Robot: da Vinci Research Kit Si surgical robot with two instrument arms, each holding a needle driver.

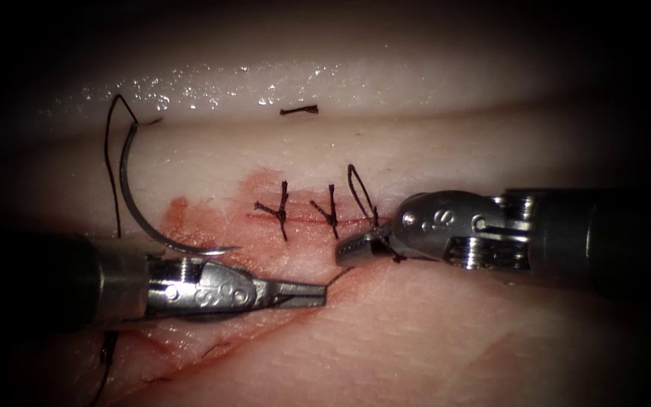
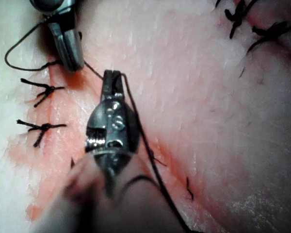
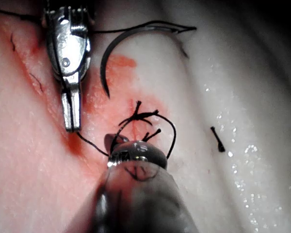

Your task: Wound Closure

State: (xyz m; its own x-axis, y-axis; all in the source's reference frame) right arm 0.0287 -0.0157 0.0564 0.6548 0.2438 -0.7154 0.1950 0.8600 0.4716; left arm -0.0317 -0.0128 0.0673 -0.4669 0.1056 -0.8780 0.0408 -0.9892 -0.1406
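While the pale, glistening tissue (image 1: 431, 339) shows a red-stained cut (image 1: 303, 218) with two knotted stitches (image 1: 280, 211), the right tool (image 1: 356, 247) at 3 o'clock clamps a thread (image 1: 359, 192) loop. The left tool (image 1: 310, 294), at 8 o'clock, pinches thread — jaws together. A curved steel needle (image 1: 133, 203) lies free at 10 o'clock. No writing is legible.

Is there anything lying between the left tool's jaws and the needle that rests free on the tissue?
Nothing visible does. The needle lies free on the tissue, left of the cut, its tip just above the left tool, with bare tissue between. The left tool's shut jaws hold the thread; the right tool is at a thread loop.
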